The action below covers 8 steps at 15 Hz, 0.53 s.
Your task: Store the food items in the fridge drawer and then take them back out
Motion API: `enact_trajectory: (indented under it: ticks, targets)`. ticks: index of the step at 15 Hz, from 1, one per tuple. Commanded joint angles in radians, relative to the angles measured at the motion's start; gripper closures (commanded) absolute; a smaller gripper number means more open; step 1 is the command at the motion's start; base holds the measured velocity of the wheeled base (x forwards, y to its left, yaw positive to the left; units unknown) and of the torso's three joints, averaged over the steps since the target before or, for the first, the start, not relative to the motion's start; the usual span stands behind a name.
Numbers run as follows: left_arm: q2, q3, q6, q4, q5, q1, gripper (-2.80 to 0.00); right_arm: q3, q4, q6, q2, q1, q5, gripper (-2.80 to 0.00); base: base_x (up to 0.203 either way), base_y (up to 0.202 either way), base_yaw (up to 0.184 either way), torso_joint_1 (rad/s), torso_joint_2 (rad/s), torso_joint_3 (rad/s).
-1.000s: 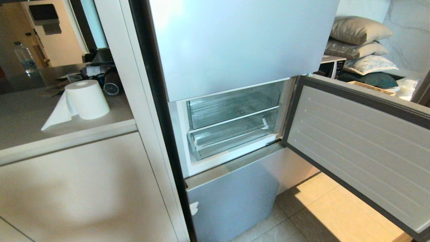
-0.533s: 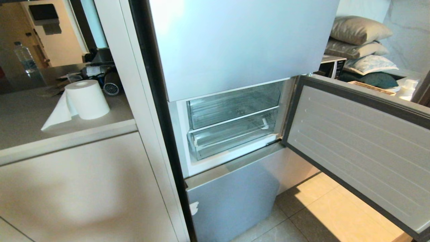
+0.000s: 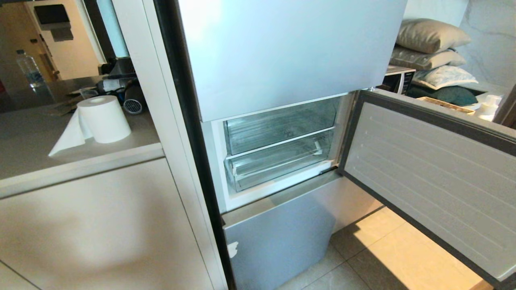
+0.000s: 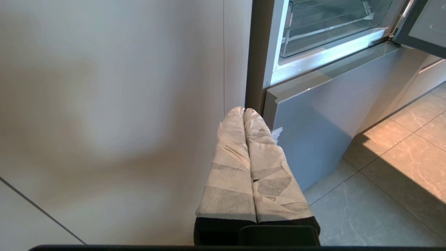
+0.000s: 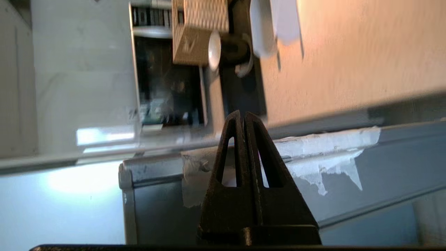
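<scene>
No brand, label or readable writing is showing on anything in view. In the head view the fridge is filling the middle of the frame with its middle door (image 3: 435,177) swinging open to the right, and the fridge drawer (image 3: 278,163) is sitting pushed in at the centre, just below a similar clear bin (image 3: 280,125); its ribbed floor is looking bare, and none of the red food items are showing in any view. A pale silvery-blue front (image 3: 282,52) is covering the compartment above and another (image 3: 278,241) is closing the one below, with a scrap of white tape (image 3: 232,249) sticking near its upper left corner. On the bench (image 3: 24,149) at the left of the frame a paper towel roll (image 3: 104,119) is standing with a loose sheet trailing, and a water bottle (image 3: 28,68) is standing at the far upper left. Pillows (image 3: 431,44) are lying stacked in the upper right. Neither arm is appearing in the head view. In the left wrist view the left gripper (image 4: 245,113), its fingers wrapped in pale tape and pressed together on nothing, is hanging before the cabinet panel beside the fridge's lower front. In the right wrist view the right gripper (image 5: 242,116), dark fingers closed and empty, is pointing at a grey edge with torn white tape (image 5: 324,153), a woven basket (image 5: 200,31) lying beyond.
</scene>
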Motion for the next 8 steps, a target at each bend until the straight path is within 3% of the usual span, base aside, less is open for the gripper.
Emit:
enact_trajectory:
  ticks: [1, 5, 8]
  targets:
    - [0.002, 0.0, 0.001, 0.0, 0.001, 0.0, 0.0, 0.027, 0.005, 0.005, -0.08, 0.0, 0.029, 0.0, 0.0, 0.0, 0.0, 0.0, 0.0, 0.0]
    - [0.002, 0.0, 0.0, -0.001, 0.001, 0.0, 0.0, -0.02, -0.064, 0.027, -0.211, -0.084, 0.041, 0.0, 0.0, 0.0, 0.0, 0.0, 0.0, 0.0]
    - [0.002, 0.0, -0.001, -0.002, 0.001, 0.0, 0.0, -0.079, -0.277, 0.244, -0.219, -0.093, 0.036, 0.0, 0.0, 0.0, 0.0, 0.0, 0.0, 0.0]
